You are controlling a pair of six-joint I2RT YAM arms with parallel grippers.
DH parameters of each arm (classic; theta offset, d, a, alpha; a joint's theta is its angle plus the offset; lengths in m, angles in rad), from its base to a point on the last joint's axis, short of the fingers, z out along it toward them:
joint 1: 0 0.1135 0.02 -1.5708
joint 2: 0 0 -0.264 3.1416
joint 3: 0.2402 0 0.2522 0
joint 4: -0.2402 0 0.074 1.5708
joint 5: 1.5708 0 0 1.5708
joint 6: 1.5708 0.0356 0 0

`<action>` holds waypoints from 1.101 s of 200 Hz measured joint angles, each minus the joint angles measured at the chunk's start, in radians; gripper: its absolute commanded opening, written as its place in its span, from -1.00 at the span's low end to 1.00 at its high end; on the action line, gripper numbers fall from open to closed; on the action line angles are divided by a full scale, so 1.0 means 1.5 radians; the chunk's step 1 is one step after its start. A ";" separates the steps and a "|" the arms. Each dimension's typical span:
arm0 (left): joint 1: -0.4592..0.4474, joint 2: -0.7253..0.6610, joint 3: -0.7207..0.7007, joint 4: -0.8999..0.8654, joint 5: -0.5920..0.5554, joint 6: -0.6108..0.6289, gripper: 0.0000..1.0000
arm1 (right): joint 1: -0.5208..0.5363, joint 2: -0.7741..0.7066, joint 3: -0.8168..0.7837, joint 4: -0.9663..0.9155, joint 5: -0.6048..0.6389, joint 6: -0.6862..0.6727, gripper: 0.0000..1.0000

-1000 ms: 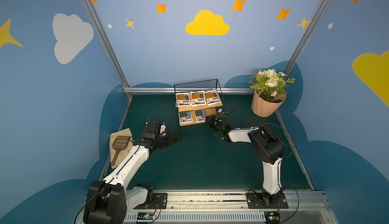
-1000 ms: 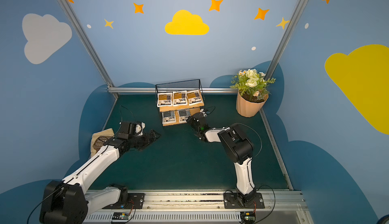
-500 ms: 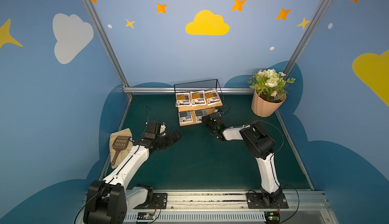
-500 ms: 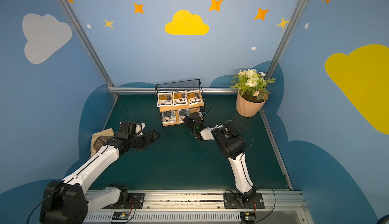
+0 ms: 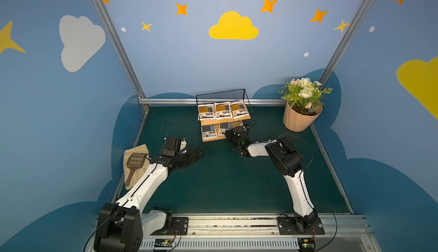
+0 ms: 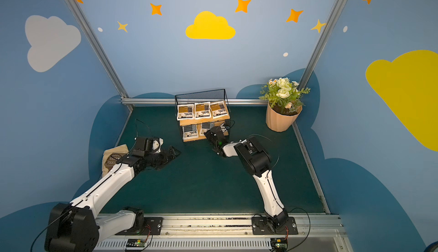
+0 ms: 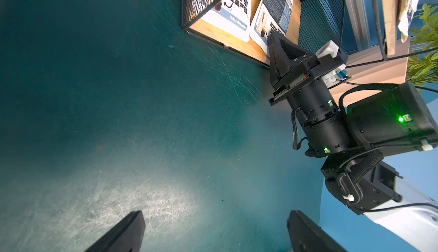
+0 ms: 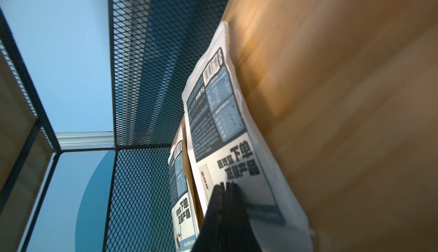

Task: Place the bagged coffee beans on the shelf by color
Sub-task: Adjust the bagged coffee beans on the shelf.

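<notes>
Lying at the far left edge of the green mat [image 5: 225, 182], a tan cloth [image 5: 140, 149] carries a brown grid-patterned tool [image 5: 135, 162]. Just beside it, the left gripper [image 5: 198, 154] hangs over bare mat with its jaws spread wide and nothing between them. The left wrist view shows its fingers [image 7: 128, 231] far apart above the scuffed surface.

At the back centre stands the shelf [image 5: 220, 96]. Three orange-labelled pouches [image 5: 222, 110] lie side by side on its upper board, and two grey-blue pouches [image 5: 209, 130] lie side by side on the lower board.

The right gripper [image 5: 229, 132] sits at the front of the lower board with its jaws pressed fully together, clamping nothing. Its tip rests on the printed face of the nearer-the-pot pouch [image 8: 220, 120], close to that pouch's front edge.

At the far right, a peach ribbed flower pot [image 5: 298, 120] holding white flowers stands well apart from the shelf.
</notes>
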 measured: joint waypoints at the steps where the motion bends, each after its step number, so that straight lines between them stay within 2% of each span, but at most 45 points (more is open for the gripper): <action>1: 0.000 0.000 0.000 0.000 0.000 0.000 1.00 | 0.000 0.000 0.000 0.000 0.000 0.001 -1.00; 220: 0.002 0.000 -0.001 0.003 0.013 0.000 1.00 | -0.007 -0.035 -0.056 0.015 0.004 -0.016 -1.00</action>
